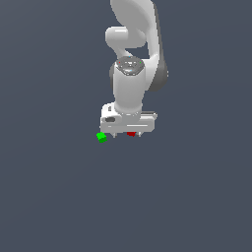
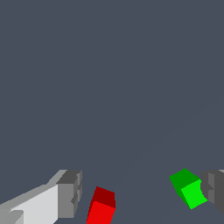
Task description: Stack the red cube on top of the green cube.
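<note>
The gripper [image 2: 140,197] hangs with fingers spread wide, holding nothing, well above the floor [image 1: 59,197]. The red cube [image 2: 101,209] sits well below the fingers [image 2: 70,194], not yet lined up for a grasp; the green cube [image 2: 189,189] rests on the floor, also well below the fingers. The arm [image 1: 130,74] reaches straight down, wrist vertical.

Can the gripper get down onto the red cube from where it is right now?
No, it must first move over the red cube. The gripper is open, the red cube sits on the floor well below its fingers. The green cube is also well below the fingers, off to the side.
</note>
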